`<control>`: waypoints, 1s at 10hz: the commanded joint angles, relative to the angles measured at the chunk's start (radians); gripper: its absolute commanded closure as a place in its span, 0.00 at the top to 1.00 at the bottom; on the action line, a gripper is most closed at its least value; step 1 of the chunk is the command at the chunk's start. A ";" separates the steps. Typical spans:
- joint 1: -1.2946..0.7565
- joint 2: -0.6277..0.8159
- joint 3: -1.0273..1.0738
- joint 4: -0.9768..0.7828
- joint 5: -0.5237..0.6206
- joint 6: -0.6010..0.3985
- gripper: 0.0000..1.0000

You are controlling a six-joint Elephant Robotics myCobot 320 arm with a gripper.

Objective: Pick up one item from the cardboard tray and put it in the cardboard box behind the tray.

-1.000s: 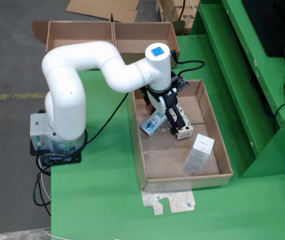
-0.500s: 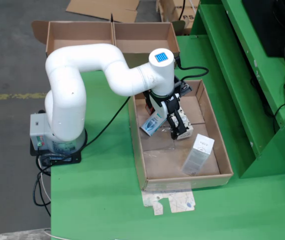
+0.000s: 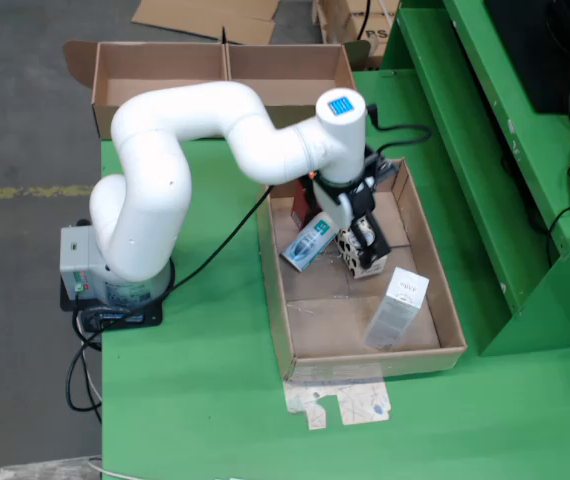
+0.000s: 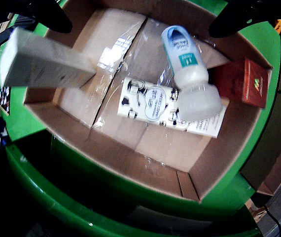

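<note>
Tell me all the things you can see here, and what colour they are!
Tray: one, brown cardboard, on the table.
Bottle: one, white and blue, lying in the tray.
Flat box: one, white with print, on the tray floor under the bottle.
Red box: one, in a tray corner.
Tall box: one, white, in the tray.
Back box: one, brown, two compartments, behind the tray.
Table: one, green.
Arm: one, white.
Gripper: one, black, low over the tray.

tray (image 4: 145, 170): open cardboard, under my claw | flat white printed box (image 4: 150, 106): directly below | white-blue bottle (image 4: 187, 69): lying across it | tall white carton (image 4: 42, 61): leaning aside | red box (image 4: 241, 81): corner
</note>
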 commanded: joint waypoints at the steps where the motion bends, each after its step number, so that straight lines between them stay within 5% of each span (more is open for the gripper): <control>1: 0.019 -0.079 0.195 -0.047 -0.001 -0.019 1.00; 6: 0.020 -0.168 0.352 -0.129 0.008 -0.051 1.00; 10: 0.107 -0.052 0.201 -0.098 -0.015 -0.031 1.00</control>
